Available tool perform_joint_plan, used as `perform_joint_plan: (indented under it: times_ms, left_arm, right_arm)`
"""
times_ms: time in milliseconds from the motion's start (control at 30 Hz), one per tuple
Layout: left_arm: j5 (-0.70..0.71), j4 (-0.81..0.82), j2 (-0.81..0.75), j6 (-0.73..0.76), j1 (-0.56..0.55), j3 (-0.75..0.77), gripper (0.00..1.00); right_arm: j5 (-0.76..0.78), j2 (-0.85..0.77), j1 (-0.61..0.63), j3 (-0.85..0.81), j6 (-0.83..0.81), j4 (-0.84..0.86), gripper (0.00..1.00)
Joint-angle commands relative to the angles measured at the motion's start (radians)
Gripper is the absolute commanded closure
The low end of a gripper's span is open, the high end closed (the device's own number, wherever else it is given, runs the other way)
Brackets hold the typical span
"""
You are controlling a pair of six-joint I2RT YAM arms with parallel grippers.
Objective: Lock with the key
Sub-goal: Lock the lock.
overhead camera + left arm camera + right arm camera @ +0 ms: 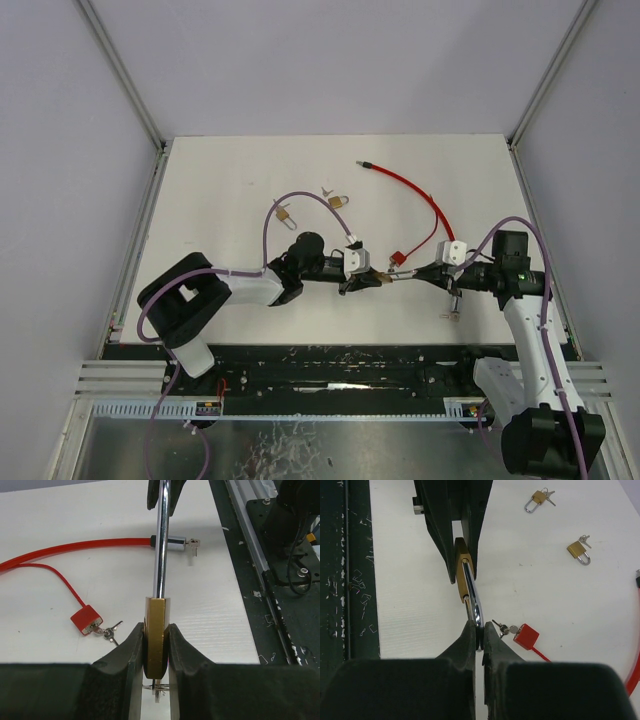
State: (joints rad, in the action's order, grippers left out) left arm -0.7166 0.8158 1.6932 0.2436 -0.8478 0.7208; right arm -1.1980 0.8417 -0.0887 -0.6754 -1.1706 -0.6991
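Note:
A brass padlock (381,279) is held in the air between my two grippers. My left gripper (362,281) is shut on its brass body (155,635). My right gripper (412,275) is shut on the tip of its chrome shackle (476,611). In the left wrist view the shackle (161,545) runs straight up from the body into the right gripper's fingers (172,495). A small key on a ring (158,689) hangs below the body, between the left fingers. In the right wrist view the body (462,575) sits between the left gripper's fingers (437,515).
A red cable lock (398,261) with keys (111,631) lies just behind the grippers, and its red cable (420,196) arcs to the back. Two more brass padlocks (283,213) (339,201) lie at the back left. A chrome cylinder (455,313) lies near the front right edge.

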Motion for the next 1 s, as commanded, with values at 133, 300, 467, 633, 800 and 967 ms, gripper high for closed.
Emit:
perform_joint_plan:
  times_ms: [133,300,467,633,800,967]
  left_arm:
    - [-0.006,0.117,-0.01,0.124,-0.001,0.061,1.0]
    - [-0.031,-0.019,-0.016,0.202,-0.001,0.122,1.0]
    - [-0.059,0.062,-0.023,0.195,-0.001,0.076,1.0]
    - [-0.067,0.258,-0.009,0.149,0.0,0.004,1.0]
    - [-0.093,0.309,-0.022,0.152,-0.017,-0.035,1.0]
    - [-0.066,0.263,-0.028,0.171,-0.032,-0.033,1.0]
  right_arm:
    - [-0.049,0.02,0.053,-0.055,0.095,-0.009,1.0]
    - [-0.035,0.014,0.056,-0.072,0.13,-0.002,1.0]
    - [-0.025,0.029,0.073,-0.066,0.128,0.004,1.0]
    - [0.004,0.052,0.12,-0.051,0.087,0.006,1.0]
    - [0.05,0.082,0.163,-0.042,0.039,0.007,1.0]
    - [0.05,0.054,0.164,-0.033,0.026,0.014,1.0]
